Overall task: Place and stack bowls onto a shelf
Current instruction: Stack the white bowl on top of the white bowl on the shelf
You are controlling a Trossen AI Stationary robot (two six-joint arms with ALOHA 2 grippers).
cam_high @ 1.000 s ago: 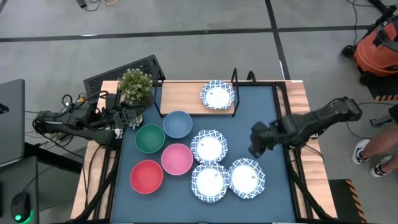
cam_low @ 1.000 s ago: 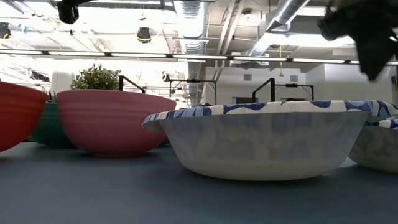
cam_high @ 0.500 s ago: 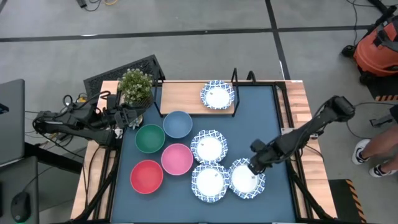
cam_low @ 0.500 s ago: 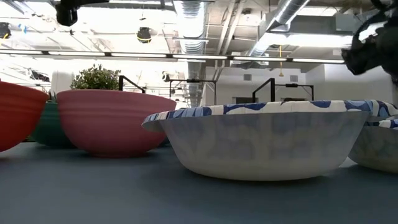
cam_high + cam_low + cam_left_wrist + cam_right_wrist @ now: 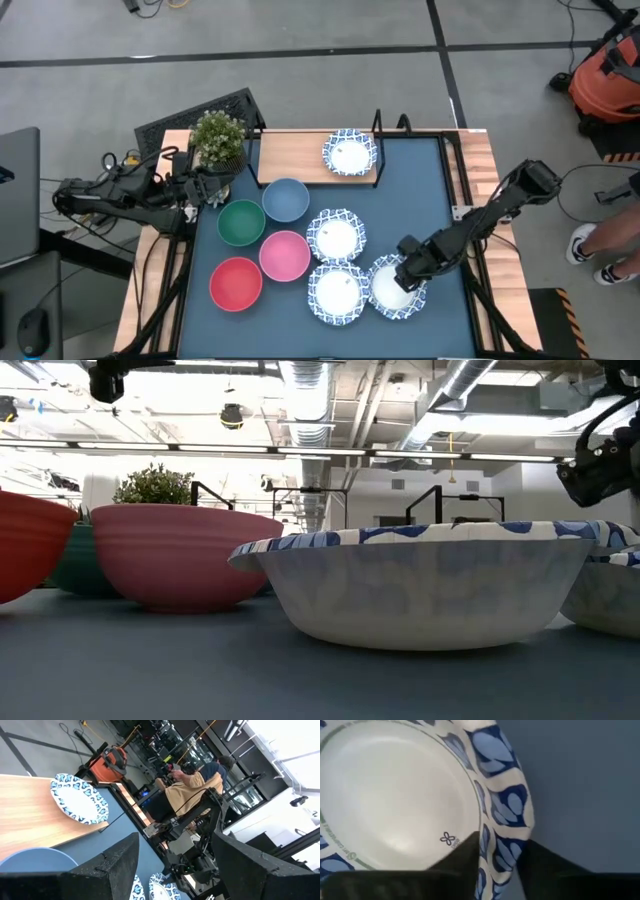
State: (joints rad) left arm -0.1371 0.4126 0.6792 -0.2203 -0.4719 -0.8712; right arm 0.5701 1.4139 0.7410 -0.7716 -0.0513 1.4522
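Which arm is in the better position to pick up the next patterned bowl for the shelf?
The right. Its gripper is already down at the patterned bowl nearest the mat's right side, fingers astride its rim. The left gripper waits open beside the plants, far from it. The shelf holds one bowl.

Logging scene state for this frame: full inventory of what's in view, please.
Patterned bowls: four, white with blue rim; one on the shelf, three on the mat.
Plain bowls: four; blue, green, pink, red, clustered on the mat's left half.
Shelf: one, light wood, at the table's far edge.
Mat: one, blue, covers the tabletop.
Potted plants: two, green, far left corner.
Vacuum: one, orange, on the floor at right.
Person: one, seated in the room behind.
Left hand: open, waiting beside the plants.
Right hand: fingers straddling the rim of the rightmost patterned bowl.
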